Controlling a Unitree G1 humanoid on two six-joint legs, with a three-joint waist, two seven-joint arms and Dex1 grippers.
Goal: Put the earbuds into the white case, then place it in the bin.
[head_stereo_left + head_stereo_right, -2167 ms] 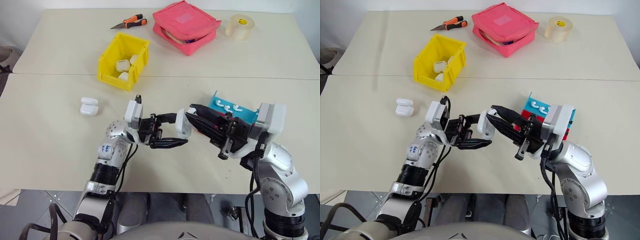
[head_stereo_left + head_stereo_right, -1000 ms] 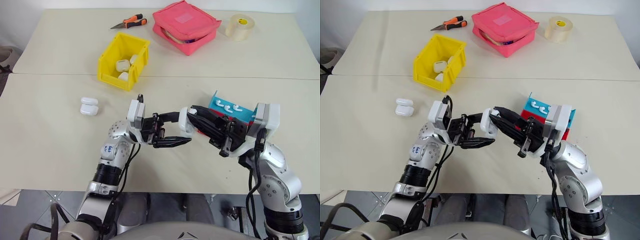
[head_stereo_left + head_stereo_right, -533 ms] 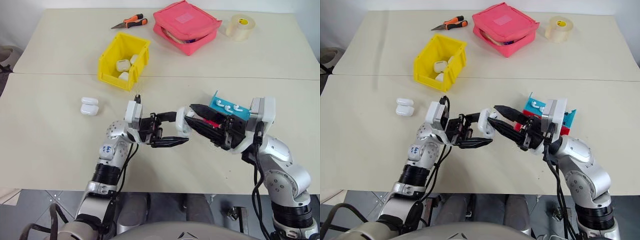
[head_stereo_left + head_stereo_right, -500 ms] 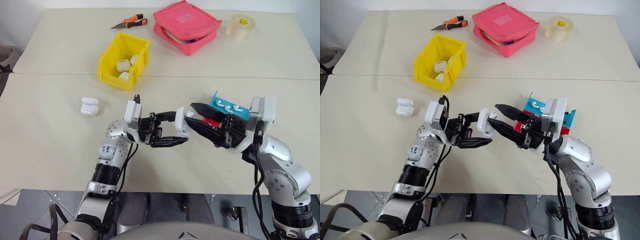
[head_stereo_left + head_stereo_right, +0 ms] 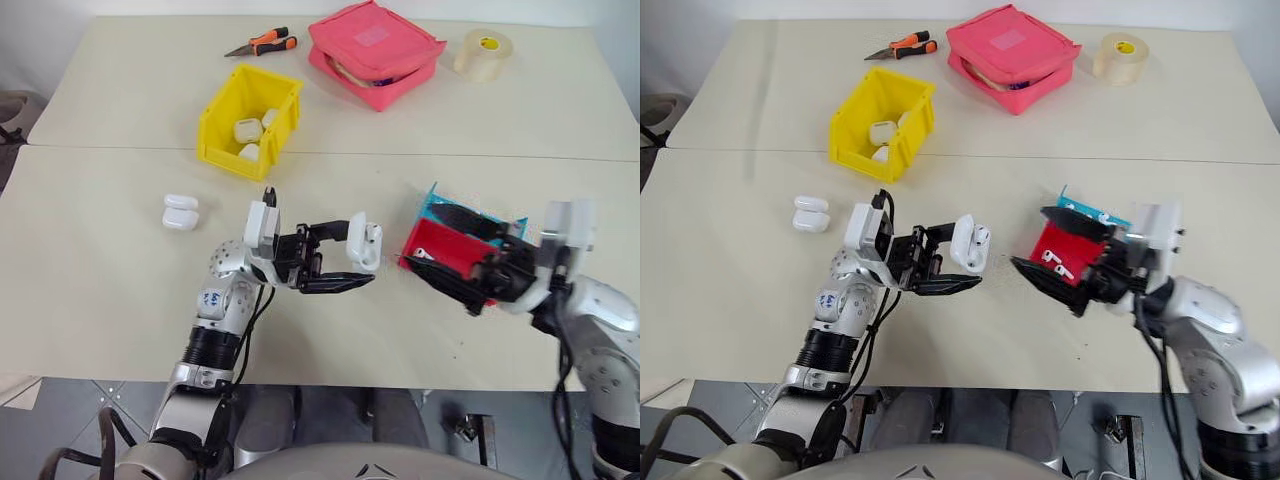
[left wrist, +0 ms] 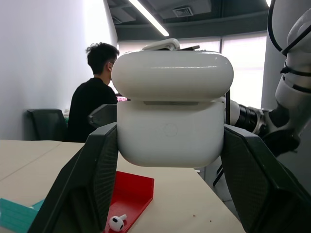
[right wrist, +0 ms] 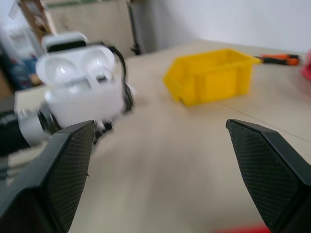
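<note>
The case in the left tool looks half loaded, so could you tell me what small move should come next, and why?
Probably fetch the second earbud from the tray with the right tool. The left tool holds the case with its lid up and one earbud seated inside, while the right tool stands open and apart from it. The other slot must be filled before the lid is shut and the case goes to the bin.

Right gripper [image 5: 1044, 257] withdrawing from white case [image 5: 969, 243], swinging right over red tray [image 5: 1065, 254], jaws spreading wide. Case lid now standing open, one earbud seated inside, no longer touched by right fingers.
</note>
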